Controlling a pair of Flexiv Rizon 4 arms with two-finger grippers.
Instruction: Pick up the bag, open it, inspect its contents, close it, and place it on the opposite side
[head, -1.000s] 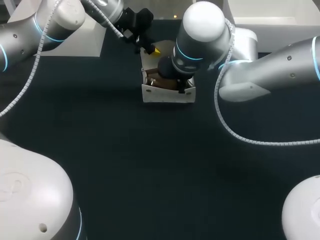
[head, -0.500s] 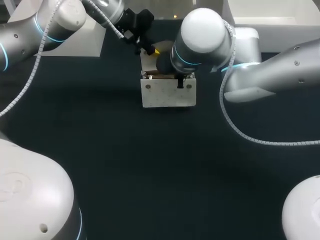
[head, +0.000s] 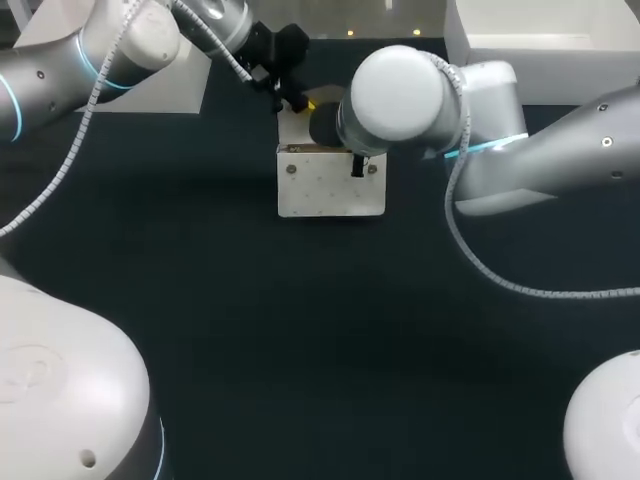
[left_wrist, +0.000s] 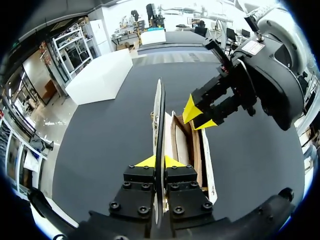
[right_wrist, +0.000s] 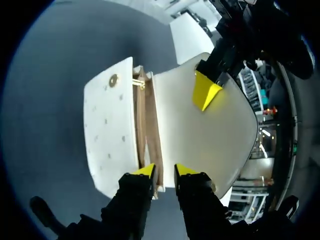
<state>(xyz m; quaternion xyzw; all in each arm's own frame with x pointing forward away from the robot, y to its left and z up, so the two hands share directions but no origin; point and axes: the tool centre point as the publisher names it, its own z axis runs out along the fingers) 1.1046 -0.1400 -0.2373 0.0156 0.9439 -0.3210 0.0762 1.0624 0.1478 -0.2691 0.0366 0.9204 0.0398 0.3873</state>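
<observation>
Two hands at the white, gold-studded bag (head: 330, 190), brown inside, flap (right_wrist: 220, 130) raised. Our left hand (left_wrist: 159, 161) pinches the flap's edge; right hand (right_wrist: 165, 170) grip: we can't tell.

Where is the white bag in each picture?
Head view: bag at the table's far middle, under the right arm's wrist.
Left wrist view: its flap edge-on between the left end effector's fingers, body ahead.
Right wrist view: just ahead of the right end effector.
Shared landmark: left end effector pinching the flap.
</observation>
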